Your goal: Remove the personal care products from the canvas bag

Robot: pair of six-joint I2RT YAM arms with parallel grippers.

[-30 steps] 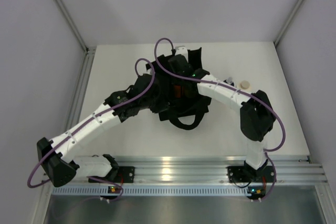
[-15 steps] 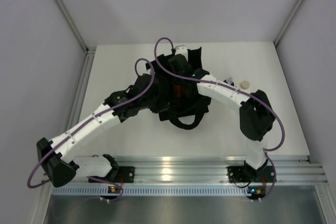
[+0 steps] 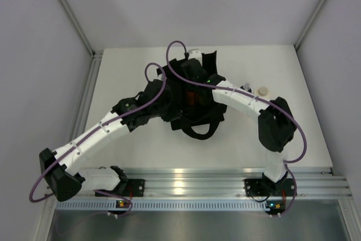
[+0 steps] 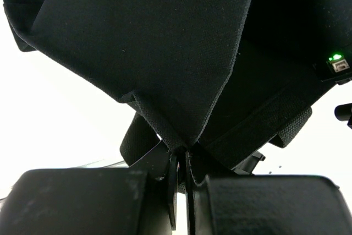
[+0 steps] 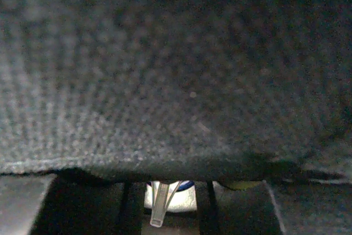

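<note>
White tabletop, grey walls on three sides.

Top view.
- Item one: canvas bag [image 3: 189, 118], black and slumped, at the middle of the tabletop, nearer the far edge.
- Item two: orange bottle [image 3: 192, 97], showing in the bag's open mouth.
- Item three: cream-white cylinder [image 3: 263, 90], outside the bag, between it and the right edge. I cannot make out the smaller thing just beside it.

Left wrist view.
- My left gripper [image 4: 180, 155] is pinched tight on a fold of the bag's cloth.
- The cloth is soft. I expect it to sag and drag along unless pinned.

Right wrist view.
- Black weave fills the frame.
- My right gripper [image 5: 166, 206] is closed, with a blue-and-white cap [image 5: 175, 197] between its fingers, seemingly the orange bottle's.
- I judge the bottle light, stiff and slick. A hold just below the cap should slip least.
</note>
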